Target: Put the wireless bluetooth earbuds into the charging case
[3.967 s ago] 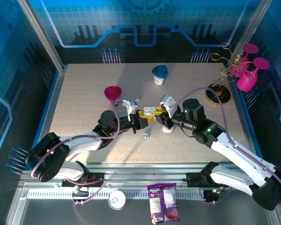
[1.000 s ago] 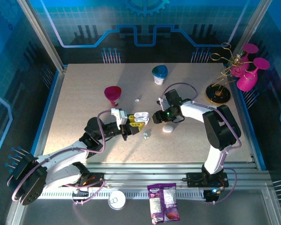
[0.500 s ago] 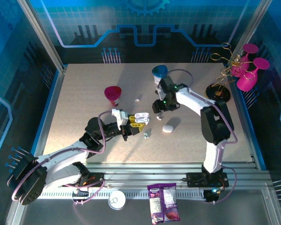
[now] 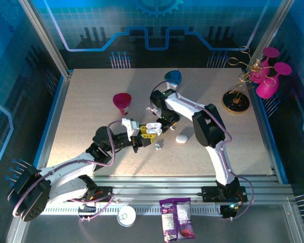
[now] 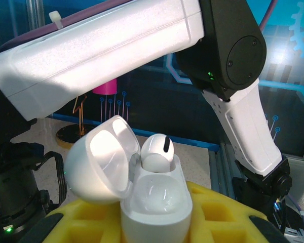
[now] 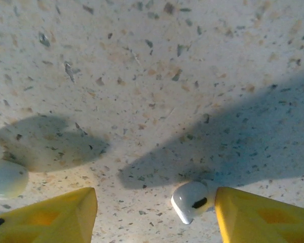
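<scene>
My left gripper (image 4: 148, 130) is shut on the open white charging case (image 4: 152, 126), its yellow fingers (image 5: 228, 217) at the case's sides. The case (image 5: 157, 202) has its lid tipped back to the left, and one white earbud (image 5: 157, 151) sits in its far slot. My right gripper (image 4: 153, 107) is just right of the case and stands open low over the table. A loose earbud (image 6: 191, 201) lies on the table between its yellow fingers (image 6: 50, 212), close against the right one. Another small greenish earbud (image 4: 158, 146) lies in front of the case.
A closed white pebble case (image 4: 181, 138) lies right of the held case. A pink funnel (image 4: 122, 101) stands to the left, a blue-topped cup (image 4: 173, 78) at the back, a gold stand (image 4: 237, 101) with pink glasses (image 4: 267, 83) far right. A pale rounded piece (image 6: 5, 178) shows at the right wrist view's left edge.
The right arm has come down over the loose earbud just right of the case. The left gripper still holds the open case and has moved a little to the left.
</scene>
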`<control>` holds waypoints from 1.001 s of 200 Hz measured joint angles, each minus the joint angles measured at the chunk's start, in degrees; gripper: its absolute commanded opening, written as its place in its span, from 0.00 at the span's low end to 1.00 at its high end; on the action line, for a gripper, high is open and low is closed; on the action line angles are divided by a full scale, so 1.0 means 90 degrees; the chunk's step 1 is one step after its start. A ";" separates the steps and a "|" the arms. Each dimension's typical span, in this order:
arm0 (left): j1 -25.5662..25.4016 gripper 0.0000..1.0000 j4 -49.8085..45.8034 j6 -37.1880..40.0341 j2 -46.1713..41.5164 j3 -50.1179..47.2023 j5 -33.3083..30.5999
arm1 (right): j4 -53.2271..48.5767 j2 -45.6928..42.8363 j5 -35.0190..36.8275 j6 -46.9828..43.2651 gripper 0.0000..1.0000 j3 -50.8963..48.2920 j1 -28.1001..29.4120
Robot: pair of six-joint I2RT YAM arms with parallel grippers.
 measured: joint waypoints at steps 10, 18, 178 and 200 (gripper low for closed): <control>0.0000 0.00 0.0000 0.0000 0.0000 0.0000 0.0005 | -0.0083 0.0046 0.0039 -0.0095 0.62 0.0053 -0.0015; 0.0000 0.00 0.0000 0.0000 0.0000 0.0000 0.0012 | -0.0134 0.0066 0.0051 -0.0165 0.62 0.0068 -0.0027; -0.0005 0.00 0.0005 0.0015 0.0058 0.0000 0.0070 | -0.0243 0.0182 -0.0447 0.0165 0.56 0.0296 -0.0350; -0.0005 0.00 0.0005 0.0015 0.0085 0.0000 0.0070 | -0.0248 0.0185 -0.0517 0.0240 0.56 0.0328 -0.0396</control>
